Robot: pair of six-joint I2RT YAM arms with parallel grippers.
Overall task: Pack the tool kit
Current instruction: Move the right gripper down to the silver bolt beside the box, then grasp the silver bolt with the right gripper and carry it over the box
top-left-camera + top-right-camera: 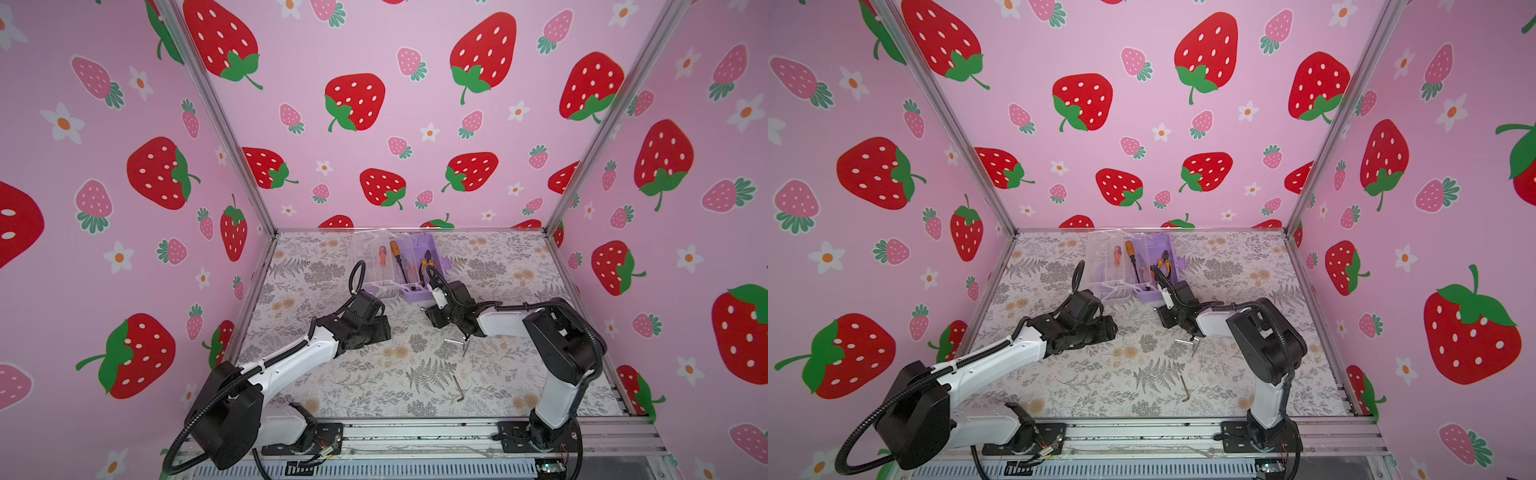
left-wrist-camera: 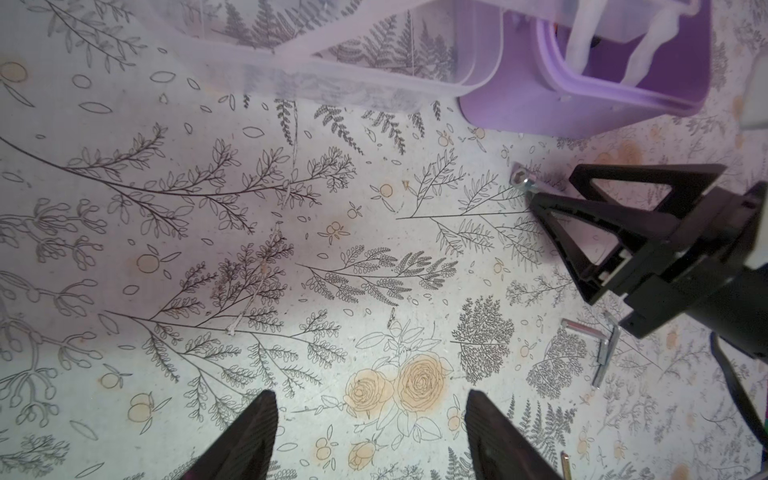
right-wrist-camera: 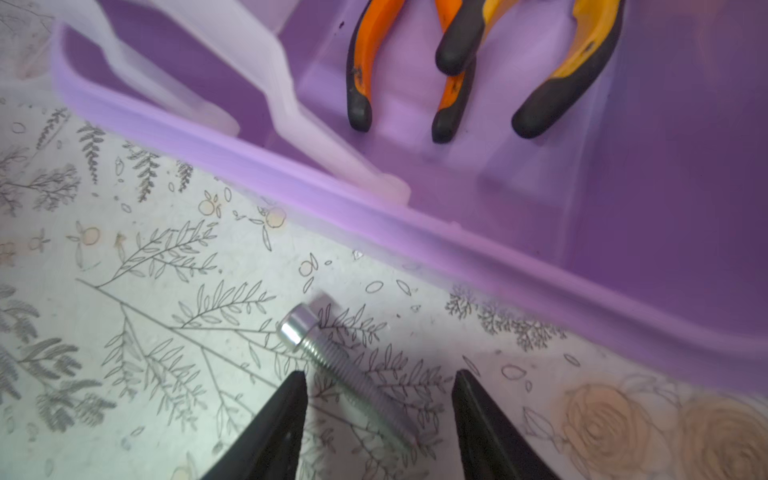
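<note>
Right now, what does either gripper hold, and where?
Nothing: left gripper and right gripper are open; the silver threaded metal bolt lies unheld between the right jaws.

lilac box [image 1: 417, 296] open — pliers [image 1: 427, 262], screwdriver [image 1: 395, 249] inside | hex keys [image 1: 458, 388] loose outside, seemingly three

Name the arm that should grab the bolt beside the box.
Right. The right gripper, open, straddles the bolt by the box; the left gripper hangs open over bare table, farther off.

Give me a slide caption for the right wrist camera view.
Right gripper open around a silver bolt beside the lilac box holding orange-handled pliers.
</note>
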